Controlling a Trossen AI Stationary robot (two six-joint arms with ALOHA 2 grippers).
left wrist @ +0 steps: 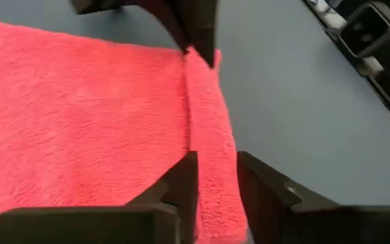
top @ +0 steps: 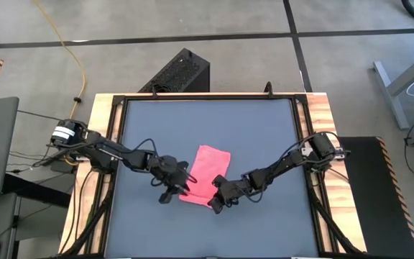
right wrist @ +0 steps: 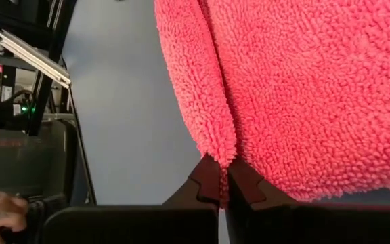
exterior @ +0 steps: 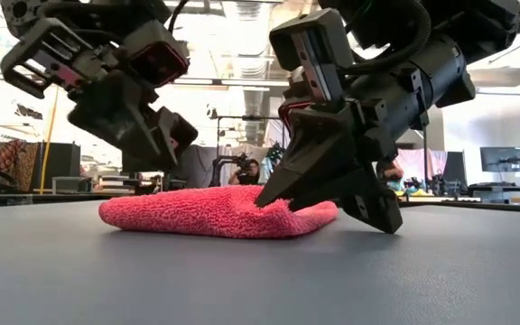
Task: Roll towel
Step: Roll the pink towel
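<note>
High view: arms hide right gripper's hold on towel (top: 205, 170).

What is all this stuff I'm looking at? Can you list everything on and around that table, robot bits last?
towel: one, bright pink, lying on the table's near middle, with a narrow folded strip along its near edge.
table: one, dark grey top in a black frame with pale wooden side strips.
black box: one, on the floor beyond the table's far edge.
yellow cable: one, running across the floor at far left.
people: at least two, one far off in the room behind, seen in the low view; details too small to tell.
left gripper: one, dark, at the towel's near left corner, fingers above the folded strip.
right gripper: one, dark, pinching the towel's near right corner.
</note>
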